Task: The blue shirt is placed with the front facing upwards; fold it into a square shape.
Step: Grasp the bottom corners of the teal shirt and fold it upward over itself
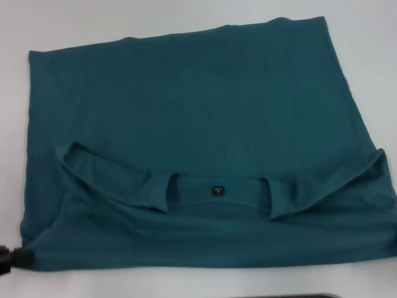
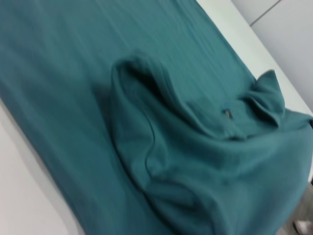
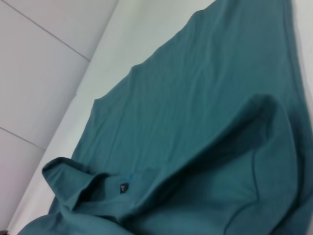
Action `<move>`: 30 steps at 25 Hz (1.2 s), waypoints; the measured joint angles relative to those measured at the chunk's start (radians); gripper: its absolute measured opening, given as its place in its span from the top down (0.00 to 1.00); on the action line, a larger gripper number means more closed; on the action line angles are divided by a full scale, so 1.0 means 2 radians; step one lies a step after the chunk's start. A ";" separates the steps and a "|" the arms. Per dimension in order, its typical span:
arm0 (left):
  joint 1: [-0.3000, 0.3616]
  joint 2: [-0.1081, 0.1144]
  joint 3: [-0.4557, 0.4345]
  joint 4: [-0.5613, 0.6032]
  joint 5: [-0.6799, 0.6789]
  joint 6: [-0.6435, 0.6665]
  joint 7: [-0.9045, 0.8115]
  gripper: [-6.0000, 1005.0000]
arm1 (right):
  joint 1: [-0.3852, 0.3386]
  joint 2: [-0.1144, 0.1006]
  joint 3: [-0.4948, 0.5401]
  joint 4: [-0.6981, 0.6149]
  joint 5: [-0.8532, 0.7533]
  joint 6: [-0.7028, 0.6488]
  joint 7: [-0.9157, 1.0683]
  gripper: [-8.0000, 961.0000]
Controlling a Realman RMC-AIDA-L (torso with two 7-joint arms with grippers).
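Both sleeves of the blue shirt (image 1: 198, 155), spread across the table (image 1: 93, 25), lie folded inward; the left gripper (image 1: 7, 257), closed, is pinching the lower-left corner before folding.

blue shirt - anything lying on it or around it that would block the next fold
Nothing visible does. The blue shirt lies alone on the white table, sleeves folded in beside the neck label. Only a dark gripper tip, the left arm's, shows at the shirt's near left corner; the right gripper is out of view.
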 joint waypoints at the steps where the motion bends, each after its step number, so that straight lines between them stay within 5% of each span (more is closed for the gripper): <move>1: -0.003 0.000 -0.009 0.000 0.000 0.000 0.000 0.98 | 0.003 0.000 0.000 0.000 0.000 -0.002 0.001 0.95; 10: -0.032 -0.003 -0.043 0.000 -0.001 -0.005 -0.001 0.98 | 0.041 -0.009 0.020 -0.001 0.002 -0.005 0.024 0.94; 18: -0.099 -0.005 -0.094 0.003 -0.003 -0.052 -0.021 0.98 | 0.116 -0.025 0.037 -0.002 0.003 0.017 0.083 0.93; 30: -0.214 -0.003 -0.077 0.052 0.000 -0.231 -0.085 0.98 | 0.259 -0.022 0.010 0.039 0.001 0.196 0.157 0.91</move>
